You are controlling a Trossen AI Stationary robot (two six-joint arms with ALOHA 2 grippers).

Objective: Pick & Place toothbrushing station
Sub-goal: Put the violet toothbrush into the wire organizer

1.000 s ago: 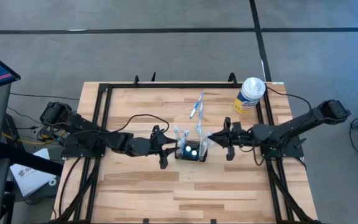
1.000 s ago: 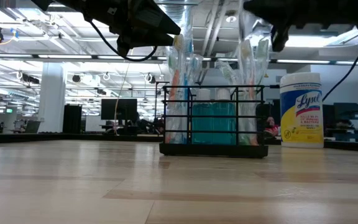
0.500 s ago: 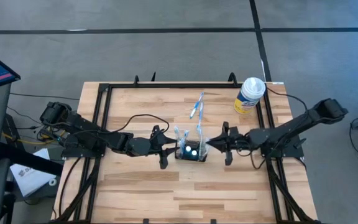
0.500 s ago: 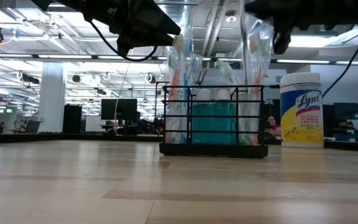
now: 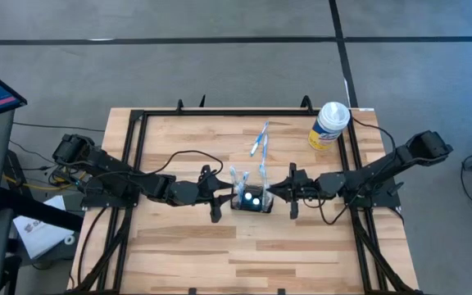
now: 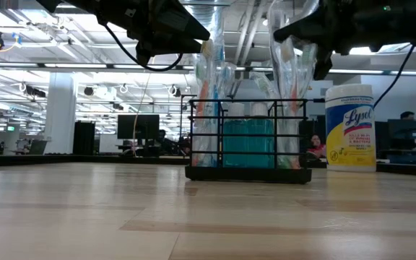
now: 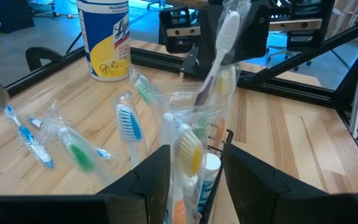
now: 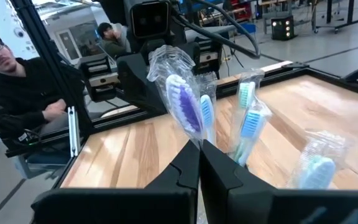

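We have the wooden table (image 5: 187,246) below us, both arms reaching in toward its middle. The toothbrushing station (image 5: 252,200), a small black wire rack, sits there, and from above much of it is hidden under wrapped brushes and the two arm tips. In the low view the station (image 6: 248,141) stands upright on the tabletop, with something teal inside that we cannot make out, and both arms are cut off by the upper edge.

The Lysol wipes canister (image 5: 329,124) stands well apart near the far right corner. A loose wrapped toothbrush (image 5: 260,139) lies flat on the wood just beyond the station.

The left gripper (image 5: 224,195) sits just beside the station's left side, fingers spread; in its wrist view the fingers (image 7: 154,177) flank the wrapped brushes in the rack, and we cannot tell whether they touch anything.

The right gripper (image 5: 279,191) is at the station's right edge, above it, clenched on a wrapped purple-bristled toothbrush (image 8: 182,99) that stands up from its fingertips. Beyond the table, a person (image 8: 17,93) sits.
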